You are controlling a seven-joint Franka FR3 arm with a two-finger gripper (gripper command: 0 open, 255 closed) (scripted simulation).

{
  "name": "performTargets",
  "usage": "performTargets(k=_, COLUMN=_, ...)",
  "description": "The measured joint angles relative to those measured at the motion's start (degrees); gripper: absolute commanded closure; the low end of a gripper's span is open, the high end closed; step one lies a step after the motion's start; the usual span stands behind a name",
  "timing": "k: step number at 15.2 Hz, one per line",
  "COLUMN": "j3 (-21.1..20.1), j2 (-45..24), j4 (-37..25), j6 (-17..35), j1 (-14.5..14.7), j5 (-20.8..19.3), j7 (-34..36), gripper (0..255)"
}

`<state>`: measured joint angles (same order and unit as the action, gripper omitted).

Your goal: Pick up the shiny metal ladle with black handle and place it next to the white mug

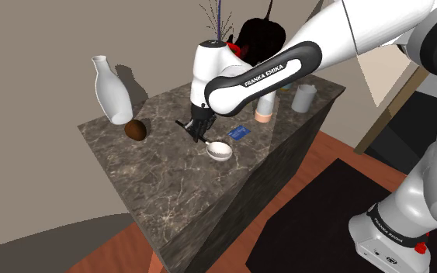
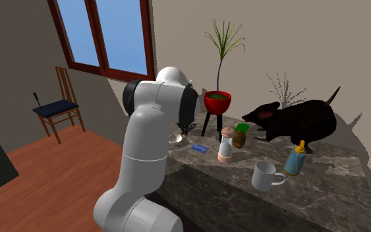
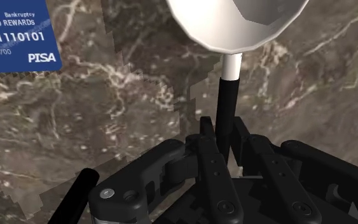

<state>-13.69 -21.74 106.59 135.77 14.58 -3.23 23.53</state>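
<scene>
The ladle (image 3: 234, 25) has a shiny pale bowl and a thin black handle. It is low over the dark marble counter (image 1: 170, 178), bowl (image 1: 219, 150) toward the counter's near edge. My black gripper (image 3: 225, 137) is shut on the black handle, one finger on each side just behind the bowl. In the shoulder view the gripper (image 1: 197, 130) stands mid-counter, pointing down. The ladle's bowl (image 2: 175, 139) shows under the hand (image 2: 182, 128) in the second exterior view. The white mug (image 1: 303, 97) stands at the counter's far right end (image 2: 265, 176), well away from the ladle.
A blue card (image 1: 239, 132) lies just beside the ladle's bowl (image 3: 18, 35). A peach-based bottle (image 1: 265, 108) stands between the ladle and the mug. A white vase (image 1: 112, 89) and a brown round object (image 1: 136, 130) stand at the counter's left end. A black animal figure (image 2: 296, 118) and a red plant pot (image 2: 217, 100) line the back.
</scene>
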Motion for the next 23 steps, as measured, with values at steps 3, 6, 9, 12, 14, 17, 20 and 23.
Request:
performTargets(k=3, j3=-0.2, j2=0.9, j4=-0.3, j6=-1.2, j1=0.0, j5=0.3, j7=0.0, gripper=255)
performTargets(k=6, j3=-0.3, j2=2.0, j4=-1.2, j6=-3.2, j1=-0.2, j5=0.7, j7=-0.4, gripper=255)
performTargets(k=9, j3=-0.5, j2=3.0, j4=-1.9, j6=-4.9, j1=-0.4, j5=1.0, j7=-0.6, gripper=255)
performTargets(k=12, j3=-0.6, j2=4.1, j4=-2.9, j6=-7.1, j1=-0.5, j5=1.3, j7=-0.6, gripper=255)
performTargets(k=14, j3=-0.7, j2=4.8, j4=-3.6, j6=-8.4, j1=-0.4, j5=1.5, j7=-0.6, gripper=255)
performTargets(k=17, j3=-0.8, j2=5.6, j4=-5.0, j6=-10.5, j1=-0.6, j5=1.7, j7=-0.8, gripper=255)
performTargets(k=20, j3=-0.8, j2=6.0, j4=-6.6, j6=-12.5, j1=-0.6, j5=1.9, j7=-0.9, gripper=255)
performTargets(k=23, j3=-0.9, j2=6.7, j4=-7.9, j6=-14.5, j1=-0.6, j5=2.0, j7=-0.8, gripper=255)
